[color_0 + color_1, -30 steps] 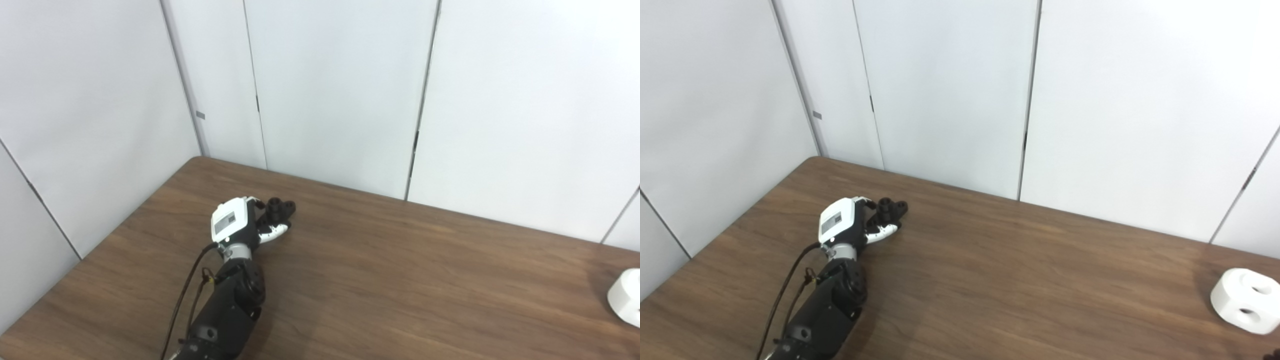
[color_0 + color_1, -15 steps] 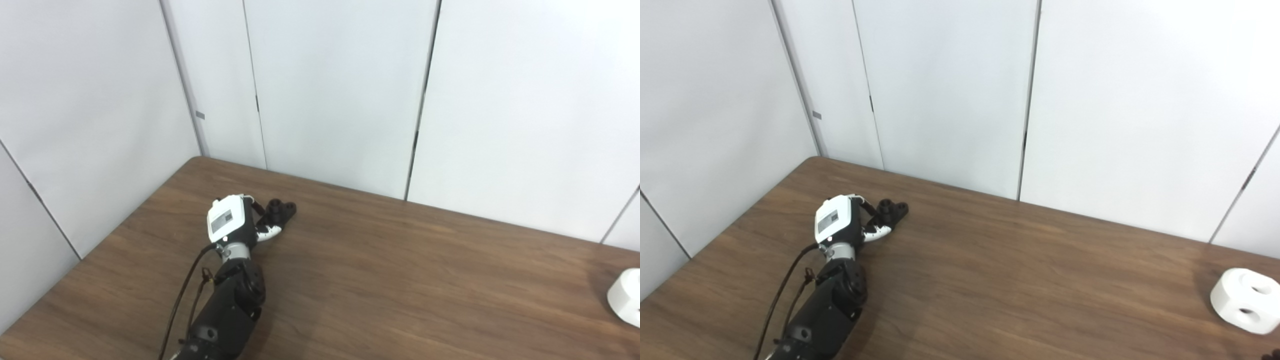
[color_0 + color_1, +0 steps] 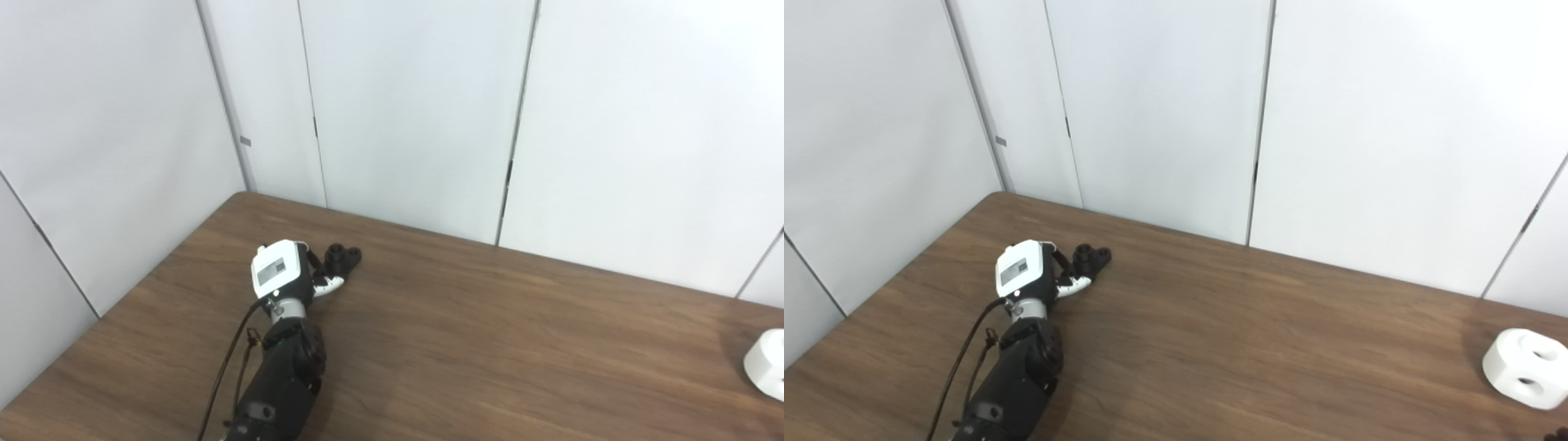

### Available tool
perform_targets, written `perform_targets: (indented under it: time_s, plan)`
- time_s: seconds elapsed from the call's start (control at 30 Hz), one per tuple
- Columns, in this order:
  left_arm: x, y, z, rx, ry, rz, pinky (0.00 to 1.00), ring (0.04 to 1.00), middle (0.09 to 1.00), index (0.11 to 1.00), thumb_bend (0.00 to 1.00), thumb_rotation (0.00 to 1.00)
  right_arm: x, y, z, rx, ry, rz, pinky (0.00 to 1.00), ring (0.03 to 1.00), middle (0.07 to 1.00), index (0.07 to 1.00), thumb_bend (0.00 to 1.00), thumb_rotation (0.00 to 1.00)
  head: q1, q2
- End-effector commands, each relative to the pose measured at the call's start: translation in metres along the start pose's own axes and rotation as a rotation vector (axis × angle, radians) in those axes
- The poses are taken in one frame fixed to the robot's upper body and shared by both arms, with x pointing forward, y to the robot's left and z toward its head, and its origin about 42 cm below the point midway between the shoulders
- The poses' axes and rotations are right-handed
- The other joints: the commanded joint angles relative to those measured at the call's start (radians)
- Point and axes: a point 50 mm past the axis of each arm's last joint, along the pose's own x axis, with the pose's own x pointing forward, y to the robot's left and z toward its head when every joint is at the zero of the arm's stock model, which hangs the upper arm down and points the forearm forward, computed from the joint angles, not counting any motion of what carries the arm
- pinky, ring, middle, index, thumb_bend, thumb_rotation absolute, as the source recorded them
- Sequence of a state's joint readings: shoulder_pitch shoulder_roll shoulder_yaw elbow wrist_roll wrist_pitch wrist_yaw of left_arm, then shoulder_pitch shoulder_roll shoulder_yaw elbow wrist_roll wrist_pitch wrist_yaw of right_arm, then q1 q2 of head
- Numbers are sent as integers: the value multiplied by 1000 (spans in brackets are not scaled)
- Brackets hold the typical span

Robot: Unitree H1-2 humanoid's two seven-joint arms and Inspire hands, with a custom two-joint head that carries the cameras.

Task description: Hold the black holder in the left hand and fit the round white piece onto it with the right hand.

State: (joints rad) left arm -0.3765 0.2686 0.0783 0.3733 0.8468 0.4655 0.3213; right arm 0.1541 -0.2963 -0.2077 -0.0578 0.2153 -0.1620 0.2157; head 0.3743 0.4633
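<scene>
The black holder (image 3: 343, 256) lies on the brown table (image 3: 490, 343) at its far left. My left hand (image 3: 283, 277) reaches up to the holder's near side. Its white back faces the camera, and a dark finger reaches toward the holder. The white-tipped thumb (image 3: 329, 283) curls just below the holder. Whether the hand grips the holder is hidden. The round white piece (image 3: 1526, 367), with two holes in it, rests at the table's right edge. In the right eye view, only a dark tip of my right hand (image 3: 1557, 436) shows, at the bottom right corner just below the white piece.
White wall panels (image 3: 404, 110) close off the table's back and left sides. A black cable (image 3: 223, 367) runs along my left forearm. Bare wood stretches between the holder and the white piece.
My left hand has shifted slightly left and toward me, and its thumb has drawn in under the holder. The holder and the white piece have stayed put.
</scene>
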Motion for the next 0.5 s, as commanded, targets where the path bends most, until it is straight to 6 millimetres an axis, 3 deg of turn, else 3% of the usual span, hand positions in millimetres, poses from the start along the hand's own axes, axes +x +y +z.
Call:
perform_targets:
  time_s: [0.0, 0.47]
  plan:
    - [11, 18, 13, -34, -25, 66, 991, 886, 770, 481, 524, 58, -13, 7, -16, 36, 46, 5, 919, 948, 926, 925, 544, 1000, 0, 1]
    - [6, 19, 10, -88, -25, 42, 962, 885, 769, 483, 521, 47, -12, 7, -14, 27, 47, 12, 948, 961, 930, 940, 566, 1000, 0, 10]
